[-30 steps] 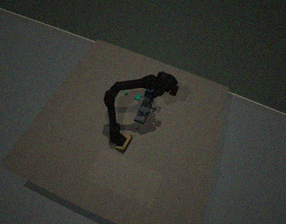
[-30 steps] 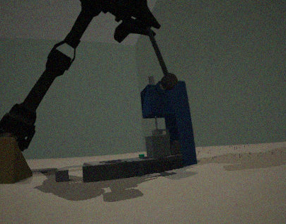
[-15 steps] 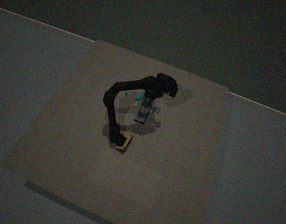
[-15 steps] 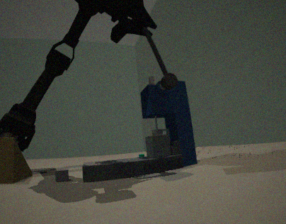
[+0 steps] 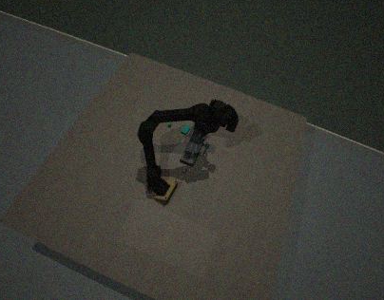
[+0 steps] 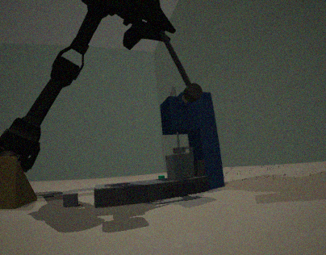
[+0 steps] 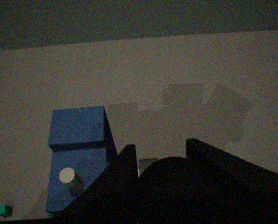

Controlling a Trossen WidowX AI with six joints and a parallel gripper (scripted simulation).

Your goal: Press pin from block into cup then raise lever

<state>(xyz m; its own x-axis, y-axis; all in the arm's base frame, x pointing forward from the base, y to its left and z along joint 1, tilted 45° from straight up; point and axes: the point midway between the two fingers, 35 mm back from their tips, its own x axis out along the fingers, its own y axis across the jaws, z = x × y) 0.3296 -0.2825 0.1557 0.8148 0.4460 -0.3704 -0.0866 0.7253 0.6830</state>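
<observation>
My hand [image 6: 148,36] [image 7: 160,149] is closed partway around the upper end of the lever [image 6: 178,63], which slants up from the blue press [image 6: 215,144] [image 7: 77,125]. Below, the grey block [image 6: 179,166] sits upright on the dark press bed [image 6: 134,193], under the thin punch [image 6: 178,139]. I can't make out its exact alignment.

The blue press frame [image 6: 203,144] [image 7: 77,127] blocks passage directly behind the block [image 6: 179,167].

It looks like a workshop or lab bench: a blue lever press [image 6: 202,140] [image 7: 77,127] stands right of a robot arm [image 6: 87,28] [image 5: 174,116], before plain walls.
</observation>
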